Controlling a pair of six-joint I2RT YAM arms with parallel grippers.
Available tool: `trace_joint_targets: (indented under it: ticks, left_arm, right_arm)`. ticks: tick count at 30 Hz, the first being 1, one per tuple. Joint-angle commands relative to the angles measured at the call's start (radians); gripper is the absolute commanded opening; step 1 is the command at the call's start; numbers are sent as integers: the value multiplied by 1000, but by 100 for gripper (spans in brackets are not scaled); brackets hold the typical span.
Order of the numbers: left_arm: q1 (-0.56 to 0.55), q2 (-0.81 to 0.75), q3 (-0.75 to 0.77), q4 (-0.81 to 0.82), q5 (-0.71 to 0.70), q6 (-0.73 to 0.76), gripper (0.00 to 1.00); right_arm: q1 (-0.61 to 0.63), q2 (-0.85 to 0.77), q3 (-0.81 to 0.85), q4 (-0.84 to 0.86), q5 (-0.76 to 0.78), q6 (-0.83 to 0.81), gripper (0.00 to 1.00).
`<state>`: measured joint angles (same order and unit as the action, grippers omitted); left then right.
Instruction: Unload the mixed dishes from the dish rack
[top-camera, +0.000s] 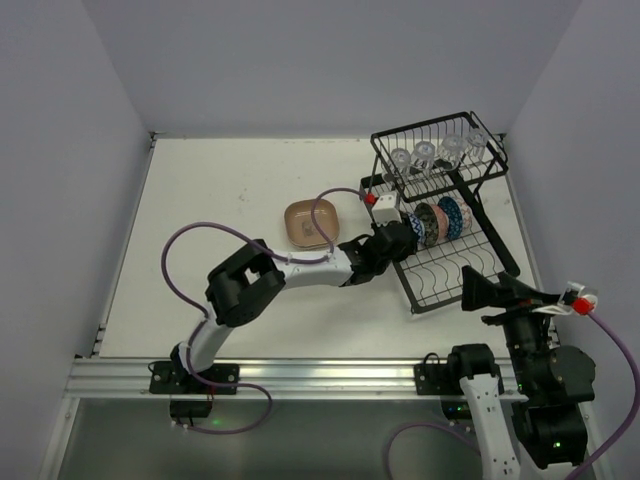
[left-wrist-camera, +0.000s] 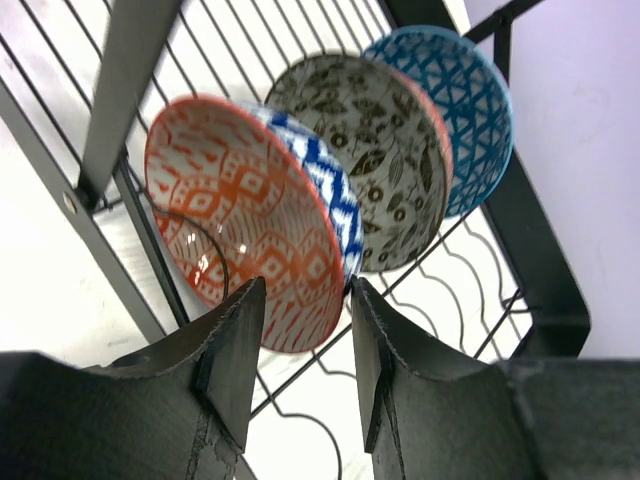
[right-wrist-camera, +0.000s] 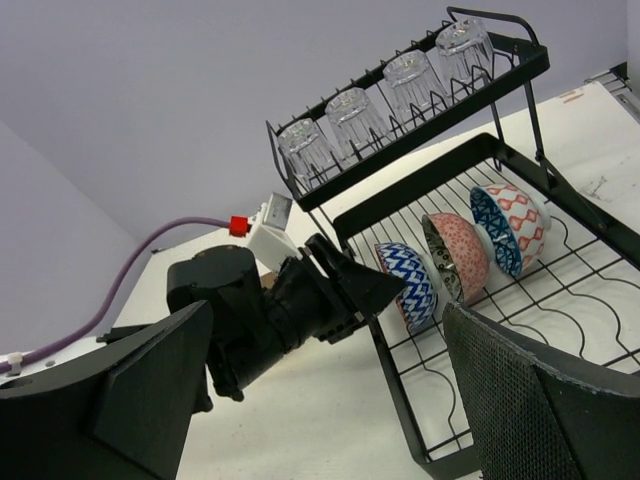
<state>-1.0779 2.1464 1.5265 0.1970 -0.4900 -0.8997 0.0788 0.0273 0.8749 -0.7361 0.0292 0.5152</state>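
Note:
The black wire dish rack (top-camera: 497, 243) stands at the right. Its upper basket holds several upturned clear glass cups (top-camera: 425, 154), which also show in the right wrist view (right-wrist-camera: 352, 118). Three patterned bowls stand on edge in the lower tray. The nearest one (left-wrist-camera: 245, 215) is orange-red inside and blue-white outside (right-wrist-camera: 410, 285). Behind it are a pink-red speckled bowl (right-wrist-camera: 462, 255) and a blue lattice bowl (left-wrist-camera: 462, 100). My left gripper (left-wrist-camera: 305, 300) is open, with its fingertips on either side of the nearest bowl's lower rim (top-camera: 413, 230). My right gripper (right-wrist-camera: 328, 312) is open and empty, in front of the rack (top-camera: 482, 290).
A tan-brown rounded-square plate (top-camera: 311, 224) lies on the white table, left of the rack. The left arm's purple cable (top-camera: 190, 235) loops over the table. The rack's front wire slots (right-wrist-camera: 590, 300) hold nothing. Grey walls enclose the table.

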Motion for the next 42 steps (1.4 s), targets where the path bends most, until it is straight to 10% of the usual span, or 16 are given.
trace_joint_targets:
  ticks: [1,16,42]
  left_arm:
    - [-13,3,-31,48,-67,-21,44]
    - [-13,43,-68,275,-18,45,44]
    - [33,112,-141,535,120,2,0]
  right_arm:
    - [6,-10,-1,21,-46,-7,99]
    - [18,-15,-13,21,-51,-17,99]
    - [27,-21,-7,15,-54,-30,99]
